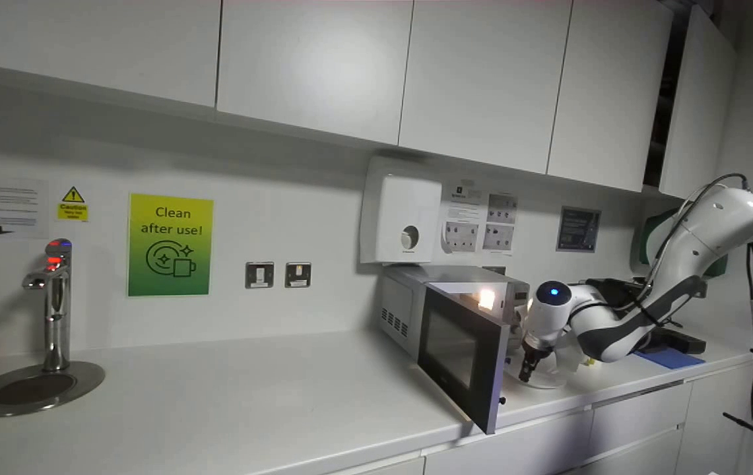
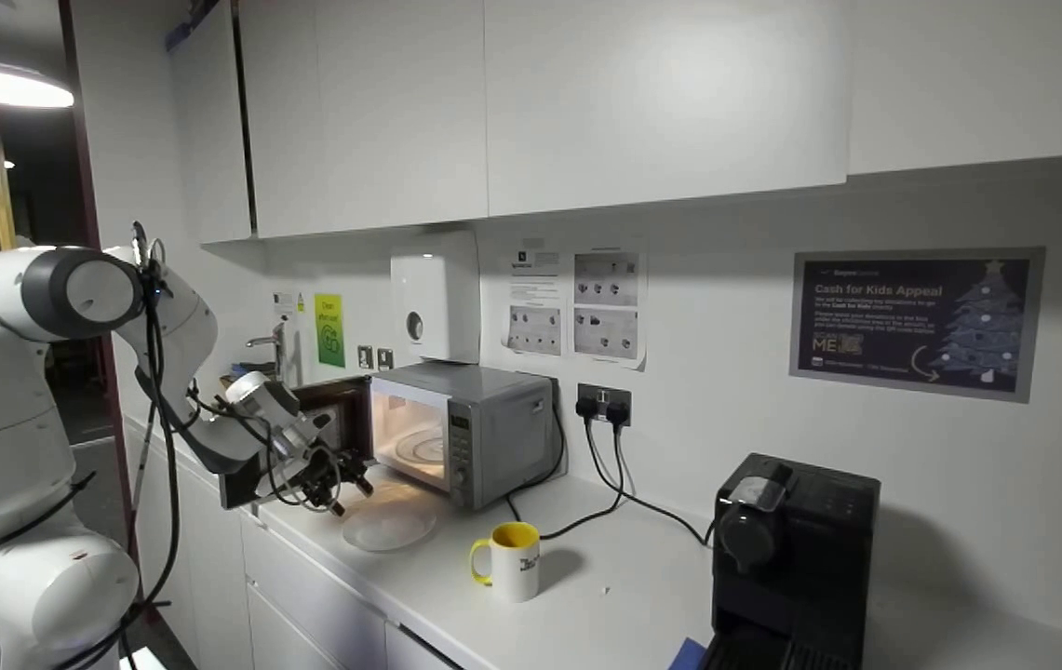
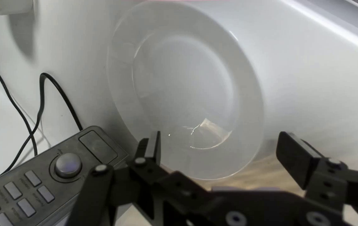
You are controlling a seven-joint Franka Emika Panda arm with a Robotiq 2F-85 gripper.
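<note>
In the wrist view, my gripper (image 3: 219, 138) is spread wide, nothing between its dark fingers (image 3: 298, 157). Below it a pale, shiny plate (image 3: 182, 72) lies on the white counter; the near part of its rim shows between the fingertips. In an exterior view the gripper (image 2: 352, 498) hangs above the edge of the plate (image 2: 391, 527), in front of a grey microwave (image 2: 512, 419). The microwave's dark door (image 1: 460, 356) is swung open, its inside lit, with a glass turntable (image 2: 421, 447) visible. Whether the gripper touches the plate is unclear; a gap appears to separate them.
A white mug (image 2: 514, 569) with yellow inside and handle stands beyond the plate, a black coffee machine (image 2: 800, 558) further along. Black cables (image 2: 600, 512) run behind them. The open door bounds the arm's other side; cupboards (image 1: 482, 79) hang above, and a tap (image 1: 56, 303) stands farther off.
</note>
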